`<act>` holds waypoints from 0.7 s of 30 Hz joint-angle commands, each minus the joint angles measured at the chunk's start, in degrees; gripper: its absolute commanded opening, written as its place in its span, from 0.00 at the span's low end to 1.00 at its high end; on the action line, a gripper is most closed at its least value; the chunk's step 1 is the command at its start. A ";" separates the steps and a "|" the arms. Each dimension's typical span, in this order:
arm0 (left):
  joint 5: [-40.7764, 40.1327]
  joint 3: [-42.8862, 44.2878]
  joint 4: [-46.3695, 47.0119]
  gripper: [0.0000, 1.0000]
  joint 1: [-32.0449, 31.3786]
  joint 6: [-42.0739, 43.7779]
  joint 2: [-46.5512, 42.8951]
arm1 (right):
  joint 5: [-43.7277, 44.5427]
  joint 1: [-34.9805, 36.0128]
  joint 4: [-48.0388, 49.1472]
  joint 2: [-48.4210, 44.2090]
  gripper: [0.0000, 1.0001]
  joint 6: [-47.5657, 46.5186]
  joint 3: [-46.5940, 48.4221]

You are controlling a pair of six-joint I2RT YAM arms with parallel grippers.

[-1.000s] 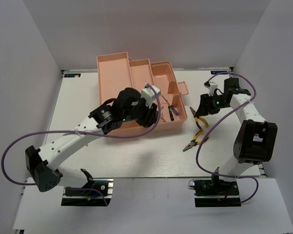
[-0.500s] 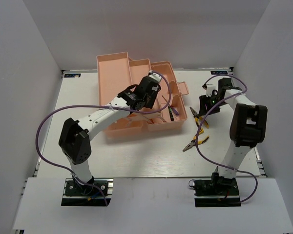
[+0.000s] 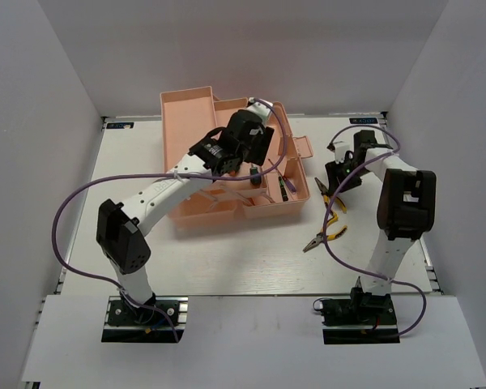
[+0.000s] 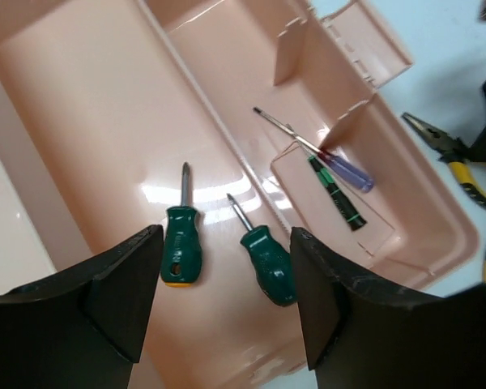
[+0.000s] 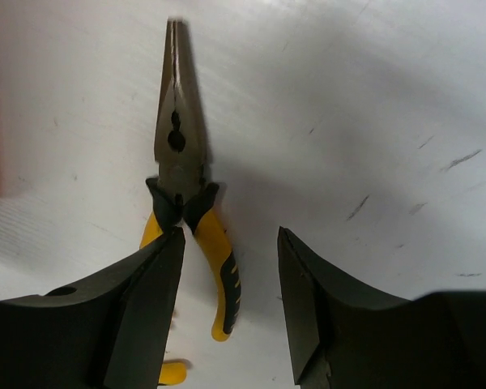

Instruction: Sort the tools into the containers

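Four screwdrivers already lie inside the pink toolbox [image 4: 89, 121]. The two stubby green screwdrivers [image 4: 181, 247] are side by side on the floor of the big compartment. A thin dark green screwdriver [image 4: 338, 197] and a thin violet-handled screwdriver [image 4: 347, 172] share the small compartment on the right.

My left fingers [image 4: 121, 300] hang wide over the big compartment and hold nothing.

I judge that only the pliers are left. Both pairs are on the desk [image 3: 227, 267] to the right of the toolbox, not yet sorted.

The first pliers [image 5: 181, 174] lie flat between my right fingers [image 5: 146, 308], which stand wide above them and do not touch them. Their long axis runs from near right to far left, with the closed nose pointing far left toward the toolbox. The yellow handles are toward me.

The second pliers [image 3: 325, 237] lie nearer, one handle touching a handle of the first. Their nose points near left and their handles far right.
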 commanded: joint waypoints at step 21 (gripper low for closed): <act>35.58 -12.70 8.11 0.53 -10.81 2.74 -4.77 | 7.38 -1.03 0.17 -8.13 0.00 -3.70 3.89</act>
